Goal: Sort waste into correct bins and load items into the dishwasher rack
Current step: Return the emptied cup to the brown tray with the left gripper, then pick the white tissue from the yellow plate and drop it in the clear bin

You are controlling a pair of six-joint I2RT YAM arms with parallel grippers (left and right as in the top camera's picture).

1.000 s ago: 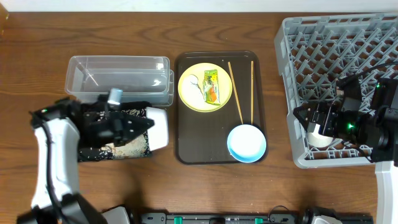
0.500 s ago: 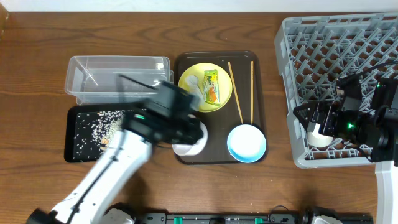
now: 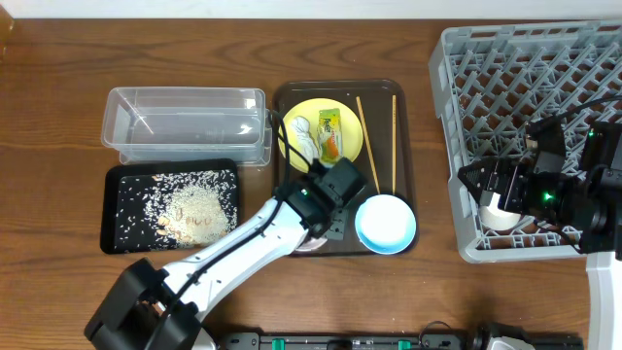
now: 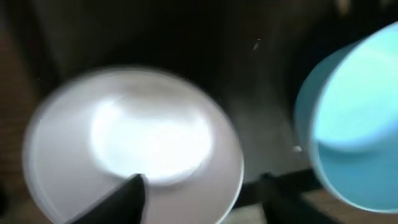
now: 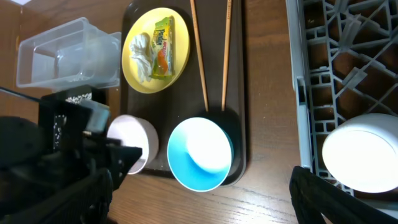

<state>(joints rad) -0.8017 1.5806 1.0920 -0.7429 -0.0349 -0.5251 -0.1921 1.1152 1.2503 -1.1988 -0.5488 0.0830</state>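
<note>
The left hand [image 4: 205, 194] has swung off the black tray [image 3: 110, 235] to the serving tray's [image 3: 380, 136] 7 o'clock corner, seemingly spread astride the white bowl's [image 4: 134, 143] rim there; emptying looks done, so racking needs a firm regrip.

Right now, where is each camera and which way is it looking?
Overhead: above the table, looking straight down; the left arm and right arm both show.
Left wrist: blurred, pointing down close at the white bowl and light blue bowl; its dark fingers show.
Right wrist: by the rack, looking down across the brown tray; its finger shows.
All three views share the light blue bowl.
</note>
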